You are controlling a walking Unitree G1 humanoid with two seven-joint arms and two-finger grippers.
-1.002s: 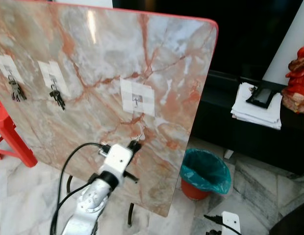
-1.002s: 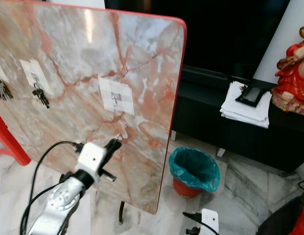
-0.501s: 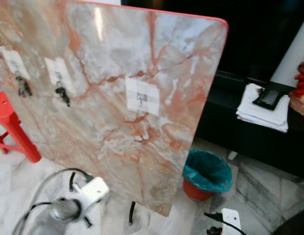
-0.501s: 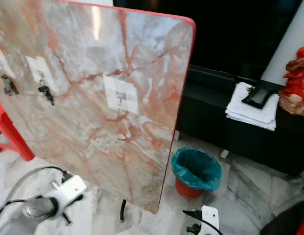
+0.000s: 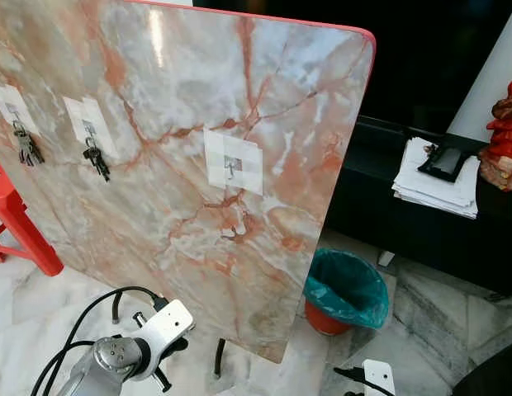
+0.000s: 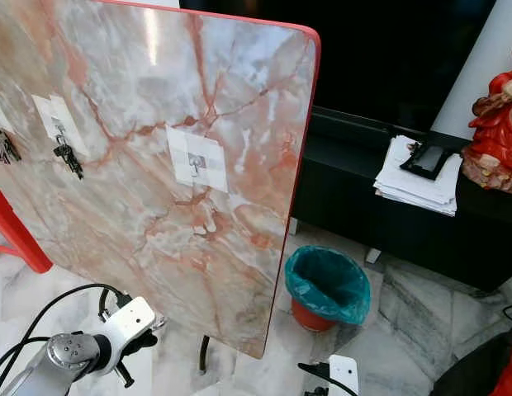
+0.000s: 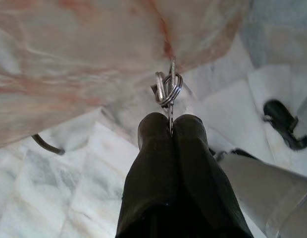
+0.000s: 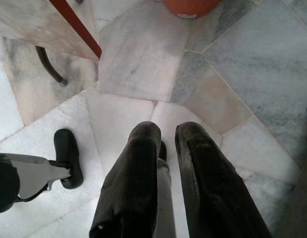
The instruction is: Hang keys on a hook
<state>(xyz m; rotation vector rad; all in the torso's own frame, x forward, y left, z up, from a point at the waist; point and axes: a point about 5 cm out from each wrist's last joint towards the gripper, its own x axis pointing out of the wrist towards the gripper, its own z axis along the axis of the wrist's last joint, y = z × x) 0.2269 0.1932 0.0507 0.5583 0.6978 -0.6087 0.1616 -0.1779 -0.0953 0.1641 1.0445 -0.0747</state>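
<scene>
Marble, pink-veined, red-edged: the tilted board (image 5: pixel 182 157) stands before us. No writing or brand that we can read anywhere. Three white patches carry hooks; the two on the left hold hanging key bunches (image 5: pixel 26 148) (image 5: pixel 96 161), while the right hook (image 5: pixel 231 168) is bare. Our left gripper (image 7: pixel 171 130) sits low near the board's lower edge, its fingers pressed together on a key ring (image 7: pixel 168 89) that sticks out past the tips (the keys (image 7: pixel 163 88) hang close to the marble surface). The right gripper (image 8: pixel 166 144) hangs over the marble floor (image 8: pixel 143 64), fingers slightly apart with nothing between them. To the right of the board: a red bin with teal liner (image 5: pixel 345 290), a black bench (image 5: pixel 405 223) bearing a paper stack (image 5: pixel 433 181), and a red figurine (image 5: pixel 502 136). A red stool (image 5: pixel 16 223) stands at left.
</scene>
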